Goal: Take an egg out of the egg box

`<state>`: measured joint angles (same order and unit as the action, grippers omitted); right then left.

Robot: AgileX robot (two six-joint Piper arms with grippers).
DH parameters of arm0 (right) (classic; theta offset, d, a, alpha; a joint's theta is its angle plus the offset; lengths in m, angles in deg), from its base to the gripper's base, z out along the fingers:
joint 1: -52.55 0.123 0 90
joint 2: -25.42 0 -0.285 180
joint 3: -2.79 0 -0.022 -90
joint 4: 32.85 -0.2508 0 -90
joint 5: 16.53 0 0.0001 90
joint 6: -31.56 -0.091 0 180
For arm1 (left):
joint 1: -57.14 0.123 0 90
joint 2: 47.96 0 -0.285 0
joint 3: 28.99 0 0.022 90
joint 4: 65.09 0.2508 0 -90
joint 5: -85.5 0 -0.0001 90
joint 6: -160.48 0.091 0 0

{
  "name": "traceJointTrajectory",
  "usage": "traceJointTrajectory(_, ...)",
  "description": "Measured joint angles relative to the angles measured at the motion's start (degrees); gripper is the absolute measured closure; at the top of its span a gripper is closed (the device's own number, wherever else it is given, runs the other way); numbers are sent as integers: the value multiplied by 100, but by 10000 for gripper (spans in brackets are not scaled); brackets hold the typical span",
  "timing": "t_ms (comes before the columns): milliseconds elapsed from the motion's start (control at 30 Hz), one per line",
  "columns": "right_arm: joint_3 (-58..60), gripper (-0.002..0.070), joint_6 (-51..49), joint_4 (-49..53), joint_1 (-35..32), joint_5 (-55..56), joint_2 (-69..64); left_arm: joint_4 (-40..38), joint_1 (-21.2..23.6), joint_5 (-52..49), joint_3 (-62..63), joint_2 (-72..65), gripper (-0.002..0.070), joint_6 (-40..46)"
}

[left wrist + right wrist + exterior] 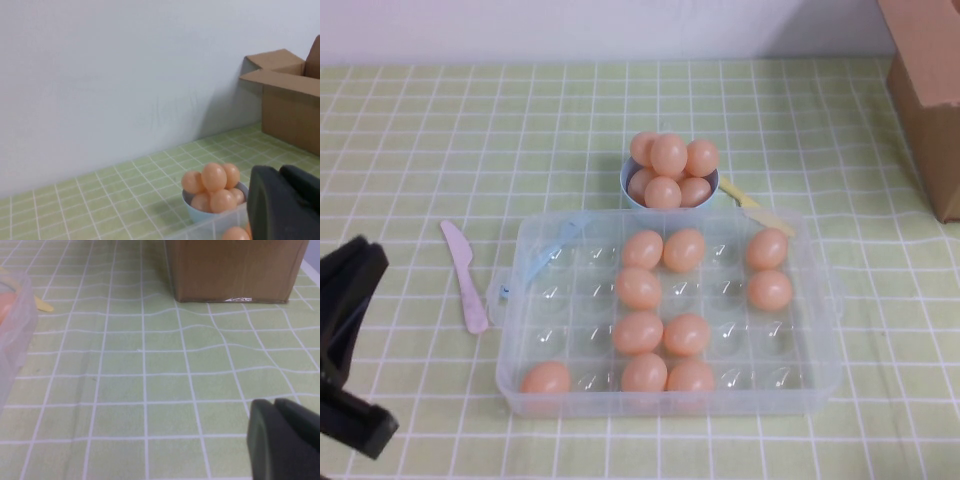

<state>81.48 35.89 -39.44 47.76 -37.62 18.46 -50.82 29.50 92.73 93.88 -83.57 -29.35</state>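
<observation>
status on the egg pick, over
Left hand at table's near-left edge, empty. Right hand low near cardboard box. Ten eggs in egg box; nothing in the way.

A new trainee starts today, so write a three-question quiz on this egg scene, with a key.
1. How many peach-orange eggs lie in the large clear plastic egg box?
2. True or false: the pink plastic knife lies inside the small pale blue bowl.
3. Which touches an egg? A. left gripper, near-left of the box; B. right gripper, over green checked cloth by the brown cardboard box; C. neither.
Key: 1. ten; 2. false; 3. C.
</observation>
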Motion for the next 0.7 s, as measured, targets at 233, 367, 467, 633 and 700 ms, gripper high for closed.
traceJointTrajectory(233,0,694,0,0,0,0,0,-27,0,-521,-196,252,676,-106)
traceJointTrajectory(367,0,694,0,0,0,0,0,-30,0,-1093,-196,263,676,-106)
traceJointTrajectory(467,0,694,0,0,0,0,0,-40,0,-1692,-196,366,677,-164)
traceJointTrajectory(633,0,694,0,0,0,0,0,-40,0,-2044,-342,774,677,-323)
traceJointTrajectory(700,0,694,0,0,0,0,0,-40,40,-2077,-541,1115,677,-345)
